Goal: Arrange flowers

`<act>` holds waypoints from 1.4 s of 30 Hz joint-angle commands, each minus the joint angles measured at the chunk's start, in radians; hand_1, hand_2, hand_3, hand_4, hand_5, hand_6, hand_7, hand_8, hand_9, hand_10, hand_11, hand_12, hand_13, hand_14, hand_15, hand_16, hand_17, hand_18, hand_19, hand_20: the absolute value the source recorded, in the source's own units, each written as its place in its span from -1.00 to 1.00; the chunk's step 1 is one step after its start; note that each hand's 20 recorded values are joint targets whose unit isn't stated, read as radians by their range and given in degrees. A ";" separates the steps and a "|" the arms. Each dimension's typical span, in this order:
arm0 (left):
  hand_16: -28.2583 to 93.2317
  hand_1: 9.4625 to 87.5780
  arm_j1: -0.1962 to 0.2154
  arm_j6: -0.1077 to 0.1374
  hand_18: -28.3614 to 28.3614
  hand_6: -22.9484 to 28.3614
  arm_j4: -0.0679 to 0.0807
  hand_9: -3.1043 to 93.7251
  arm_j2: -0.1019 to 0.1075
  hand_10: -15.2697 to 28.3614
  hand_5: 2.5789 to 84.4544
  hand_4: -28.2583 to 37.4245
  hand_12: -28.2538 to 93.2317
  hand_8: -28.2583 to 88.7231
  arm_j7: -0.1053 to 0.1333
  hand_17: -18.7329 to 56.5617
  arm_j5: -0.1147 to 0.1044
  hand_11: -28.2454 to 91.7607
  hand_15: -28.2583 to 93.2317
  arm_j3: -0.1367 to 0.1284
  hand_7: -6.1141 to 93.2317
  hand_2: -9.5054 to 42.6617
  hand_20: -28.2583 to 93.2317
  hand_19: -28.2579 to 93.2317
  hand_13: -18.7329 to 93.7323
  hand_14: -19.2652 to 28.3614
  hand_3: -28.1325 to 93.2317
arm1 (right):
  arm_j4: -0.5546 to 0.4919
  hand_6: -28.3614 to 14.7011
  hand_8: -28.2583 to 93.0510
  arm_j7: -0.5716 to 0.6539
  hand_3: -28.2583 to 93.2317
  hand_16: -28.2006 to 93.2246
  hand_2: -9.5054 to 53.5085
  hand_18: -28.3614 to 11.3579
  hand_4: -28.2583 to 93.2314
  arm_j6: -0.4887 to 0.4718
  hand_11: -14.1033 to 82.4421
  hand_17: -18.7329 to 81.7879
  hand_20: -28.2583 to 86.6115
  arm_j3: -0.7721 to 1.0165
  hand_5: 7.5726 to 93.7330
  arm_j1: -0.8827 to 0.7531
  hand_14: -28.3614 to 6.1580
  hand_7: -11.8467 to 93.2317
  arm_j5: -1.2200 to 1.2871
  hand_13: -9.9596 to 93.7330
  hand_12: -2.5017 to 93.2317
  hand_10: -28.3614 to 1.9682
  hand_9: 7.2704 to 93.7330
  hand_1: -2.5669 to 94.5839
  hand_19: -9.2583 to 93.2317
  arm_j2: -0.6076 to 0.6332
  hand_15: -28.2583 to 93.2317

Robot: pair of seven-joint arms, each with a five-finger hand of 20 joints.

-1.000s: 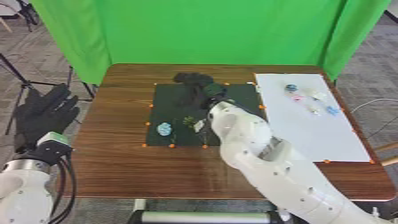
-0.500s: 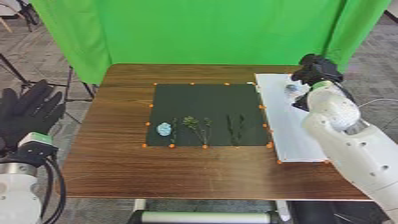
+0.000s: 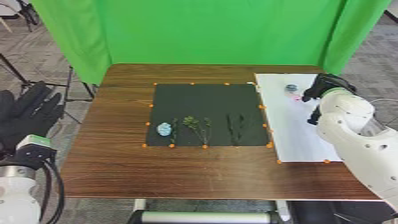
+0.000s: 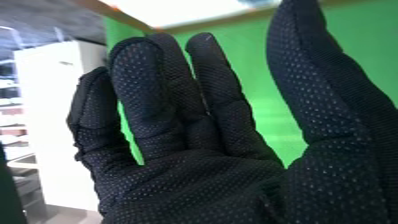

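Over the white sheet's right edge is my right hand (image 3: 330, 89), open with nothing held; in the right wrist view the same hand (image 4: 191, 180) has its fingers relaxed and its thumb apart. My left hand (image 3: 27, 117) is open, off the table's left side. A blue-grey flower (image 3: 291, 88) and a pink flower (image 3: 298, 98) lie on the white sheet (image 3: 298, 135), just left of my right hand. The black mat (image 3: 204, 102) bears a light blue flower (image 3: 164, 129), a green sprig (image 3: 191, 121) and dark stems (image 3: 234, 127).
Small orange markers edge the mat and sheet, such as one marker (image 3: 205, 146) at the mat's front. Brown wooden table (image 3: 115, 170) surrounds both. Behind the table hangs a green curtain (image 3: 204, 35).
My right hand has moved from the mat's back part over to the white sheet, then slightly farther right and forward. Dark stems now show on the mat. My left hand has shifted left.
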 commanded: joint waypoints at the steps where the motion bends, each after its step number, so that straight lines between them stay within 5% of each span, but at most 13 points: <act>1: -0.70 -0.61 0.020 0.009 0.44 0.13 -0.011 -0.29 -0.015 0.21 -0.09 -1.00 -0.42 -0.72 0.002 -0.67 0.009 -0.23 0.02 0.001 -0.55 -0.13 -0.40 -0.10 -0.30 0.38 0.62 | 0.003 -0.11 -0.71 0.042 0.65 -0.13 -1.00 -1.00 -1.00 -0.018 -0.38 -0.13 0.39 0.000 0.17 -0.025 -0.25 -0.46 0.004 0.33 -0.64 -0.40 0.18 -0.15 0.68 -0.007 0.65; 7: -0.70 -0.60 0.023 0.012 0.44 0.14 -0.014 -0.29 -0.010 0.21 -0.09 -1.00 -0.42 -0.72 -0.006 -0.67 0.011 -0.23 0.02 -0.005 -0.55 -0.13 -0.40 -0.09 -0.30 0.37 0.62 | 0.033 -0.17 -0.71 0.011 0.58 -0.12 -1.00 -1.00 -1.00 0.032 -0.40 -0.11 0.39 0.003 0.23 -0.067 -0.19 -0.52 -0.005 0.37 -0.65 -0.44 0.21 -0.09 0.68 -0.008 0.61; 12: -0.70 -0.60 0.015 0.007 0.44 0.14 -0.008 -0.29 -0.016 0.21 -0.08 -1.00 -0.42 -0.72 -0.011 -0.67 0.006 -0.23 0.02 0.000 -0.55 -0.13 -0.40 -0.10 -0.30 0.37 0.62 | 0.064 -0.05 -0.72 -0.006 0.59 -0.10 -1.00 -0.97 -1.00 0.039 -0.40 -0.10 0.38 0.000 0.29 -0.077 -0.03 -0.47 0.025 0.46 -0.65 -0.30 0.31 0.00 0.68 -0.017 0.58; 17: -0.70 -0.60 0.024 -0.018 0.44 0.15 -0.002 -0.29 -0.014 0.21 -0.09 -1.00 -0.42 -0.72 0.008 -0.67 -0.026 -0.22 0.02 0.002 -0.55 -0.14 -0.40 -0.10 -0.30 0.37 0.62 | 0.095 0.07 -0.74 -0.031 0.62 -0.08 -1.00 -0.93 -1.00 0.126 -0.39 -0.08 0.37 -0.024 0.32 -0.083 0.02 -0.42 0.009 0.49 -0.64 -0.20 0.36 0.05 0.68 -0.019 0.57; 20: -0.70 -0.60 0.022 -0.017 0.44 0.15 -0.002 -0.29 -0.016 0.21 -0.09 -1.00 -0.42 -0.72 0.004 -0.67 -0.018 -0.22 0.02 0.002 -0.55 -0.15 -0.40 -0.10 -0.30 0.37 0.63 | 0.107 0.15 -0.66 -0.032 0.59 -0.05 -1.00 -0.90 -1.00 0.179 -0.36 -0.06 0.36 -0.039 0.40 -0.083 0.07 -0.35 -0.027 0.54 -0.62 -0.10 0.46 0.13 0.68 -0.020 0.57; 26: -0.70 -0.60 0.023 -0.016 0.44 0.14 -0.003 -0.30 -0.018 0.22 -0.09 -1.00 -0.42 -0.71 -0.002 -0.67 -0.013 -0.22 0.02 0.001 -0.55 -0.15 -0.40 -0.09 -0.30 0.38 0.63 | 0.118 0.31 -0.45 -0.027 0.59 0.07 -1.00 -0.86 -1.00 0.215 -0.53 -0.01 0.36 -0.054 0.52 -0.084 0.15 -0.12 -0.047 0.61 -0.20 0.29 0.76 0.33 0.71 -0.019 0.59; 30: -0.70 -0.60 0.032 -0.014 0.44 0.14 -0.008 -0.30 -0.025 0.22 -0.09 -1.00 -0.42 -0.71 -0.003 -0.67 -0.013 -0.22 0.02 -0.002 -0.55 -0.15 -0.40 -0.09 -0.30 0.38 0.63 | 0.119 0.34 -0.40 -0.036 0.62 0.11 -1.00 -0.84 -1.00 0.247 -0.50 0.00 0.36 -0.057 0.52 -0.093 0.18 -0.02 -0.072 0.63 -0.10 0.34 0.80 0.34 0.72 -0.019 0.59; 36: -0.70 -0.60 0.035 -0.012 0.44 0.14 -0.008 -0.30 -0.027 0.22 -0.09 -1.00 -0.42 -0.71 -0.009 -0.67 -0.009 -0.22 0.02 -0.007 -0.55 -0.15 -0.40 -0.09 -0.30 0.38 0.62 | 0.068 0.34 -0.36 -0.053 0.63 0.09 -1.00 -0.85 -1.00 0.417 -0.44 0.03 0.35 -0.086 0.56 -0.090 0.24 0.00 -0.149 0.69 0.02 0.43 0.86 0.36 0.72 0.004 0.60; 42: -0.70 -0.60 0.044 -0.017 0.44 0.14 -0.009 -0.30 -0.018 0.23 -0.09 -1.00 -0.42 -0.71 -0.031 -0.67 -0.001 -0.22 0.02 -0.016 -0.55 -0.15 -0.40 -0.09 -0.30 0.39 0.62 | -0.034 0.33 -0.35 -0.159 0.62 0.09 -1.00 -0.84 -1.00 0.425 -0.44 0.03 0.35 -0.183 0.57 0.011 0.24 -0.01 -0.155 0.69 0.03 0.41 0.87 0.37 0.73 -0.004 0.60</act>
